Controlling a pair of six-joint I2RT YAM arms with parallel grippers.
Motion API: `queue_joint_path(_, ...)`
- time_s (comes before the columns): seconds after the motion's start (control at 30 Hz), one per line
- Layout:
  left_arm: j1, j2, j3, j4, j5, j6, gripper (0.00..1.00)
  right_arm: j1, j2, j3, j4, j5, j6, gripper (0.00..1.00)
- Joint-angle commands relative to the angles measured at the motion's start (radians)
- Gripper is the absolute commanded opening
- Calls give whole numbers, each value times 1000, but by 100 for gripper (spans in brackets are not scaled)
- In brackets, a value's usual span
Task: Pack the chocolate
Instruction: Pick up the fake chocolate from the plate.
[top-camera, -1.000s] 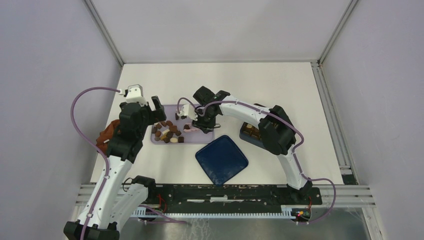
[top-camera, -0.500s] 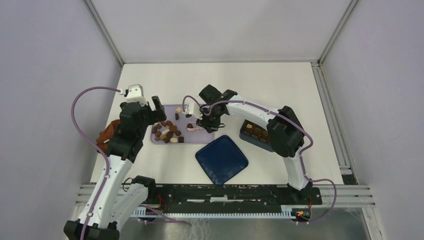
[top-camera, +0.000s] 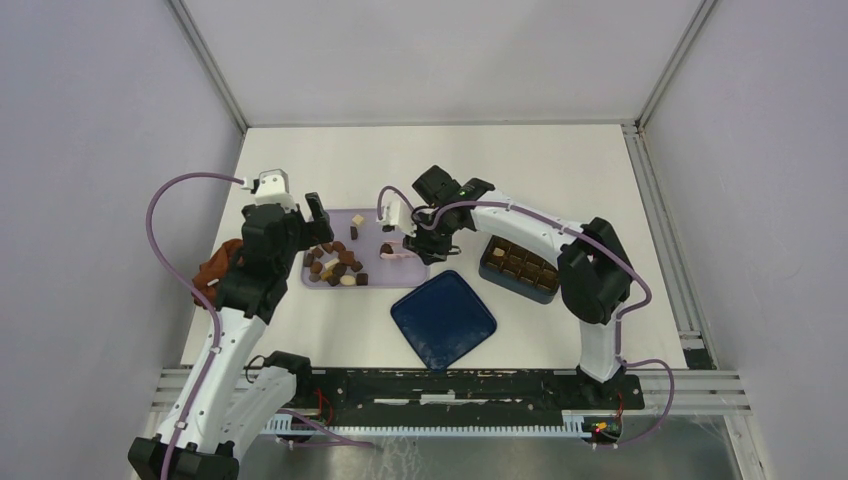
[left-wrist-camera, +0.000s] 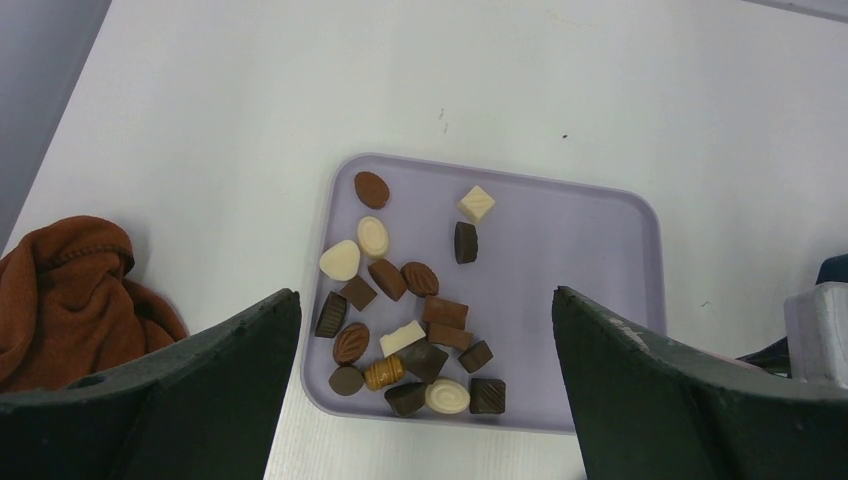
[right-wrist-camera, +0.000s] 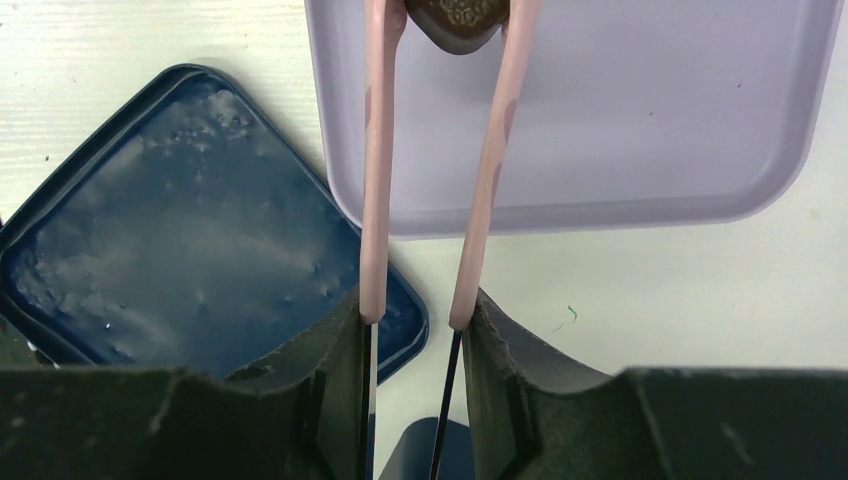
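Right hand (right-wrist-camera: 415, 325) narrow, clamping pink tongs (right-wrist-camera: 372, 200); tong tips pinch one dark chocolate piece (right-wrist-camera: 455, 22) over lilac tray (right-wrist-camera: 650, 150), apparently lifted clear, view cropped; other chocolate (left-wrist-camera: 400, 330) heaped at tray's left end; left hand (left-wrist-camera: 420, 300) wide, empty, above tray; piece light, smooth, likely slippery; squeeze flat sides gently.

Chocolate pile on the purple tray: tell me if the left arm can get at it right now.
Probably yes. The left gripper hangs over the chocolate pile with jaws wide open and nothing between; the tongs are at the other end of the tray.
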Motion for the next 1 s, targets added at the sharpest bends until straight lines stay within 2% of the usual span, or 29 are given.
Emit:
queue_joint_path(0.0, 6, 2, -2, 25, -5, 40, 100, -16, -80, -12, 30, -30, -8, 22)
queue_joint_path(0.4, 6, 10, -2, 24, -10, 39, 100, -113, -251, -132, 35, -69, -7, 22)
queue_joint_path(0.97, 5, 17, -2, 17, -25, 41, 100, -467, -612, -441, 8, -160, -55, 22)
